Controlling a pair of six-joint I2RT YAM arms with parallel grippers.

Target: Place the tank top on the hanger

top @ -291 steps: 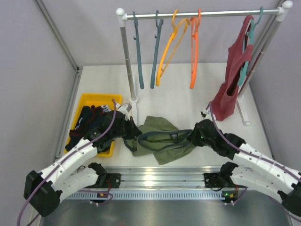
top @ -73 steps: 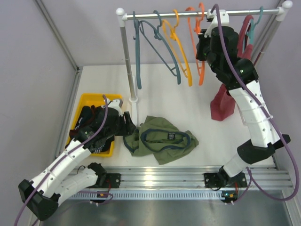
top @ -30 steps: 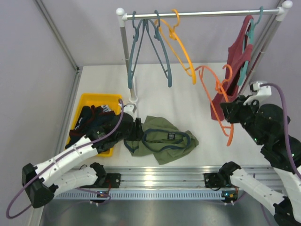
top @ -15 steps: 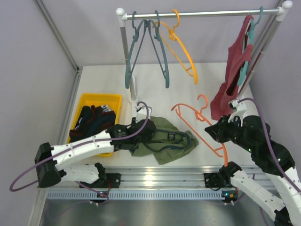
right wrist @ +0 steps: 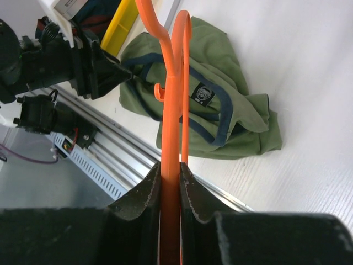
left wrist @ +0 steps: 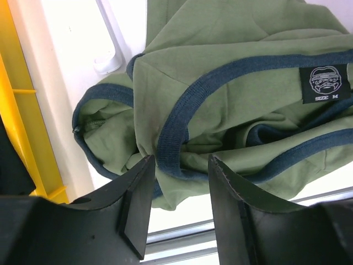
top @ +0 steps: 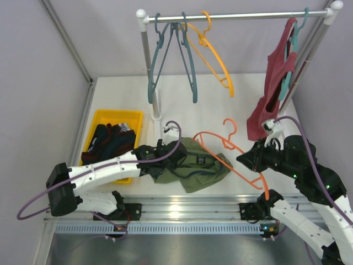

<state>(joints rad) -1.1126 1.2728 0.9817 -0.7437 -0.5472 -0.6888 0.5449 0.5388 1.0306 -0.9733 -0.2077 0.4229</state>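
The olive-green tank top (top: pixel 190 165) lies crumpled on the white table near the front edge, navy trim and a black label (left wrist: pixel 325 83) showing. My left gripper (top: pixel 177 157) hovers low over its left part, open. In the left wrist view its jaws (left wrist: pixel 180 160) straddle a fold of navy trim of the tank top (left wrist: pixel 237 44). My right gripper (top: pixel 255 161) is shut on one shoulder of the orange hanger (top: pixel 223 152). The hanger slants over the right side of the top with its hook up. In the right wrist view the hanger (right wrist: pixel 172 99) runs up from the gripper (right wrist: pixel 170 168) over the tank top (right wrist: pixel 248 127).
A yellow bin (top: pixel 107 117) with dark clothes (top: pixel 107 141) stands at the left. The rack's rail (top: pixel 248 15) carries two teal hangers (top: pixel 171 61), an amber hanger (top: pixel 212 52) and a dark red top (top: pixel 276 83). The rack post (top: pixel 149 66) stands behind the tank top.
The right arm has carried the hanger down and left, over the tank top. My left gripper has slid right onto the top's left part, and its jaws have narrowed.
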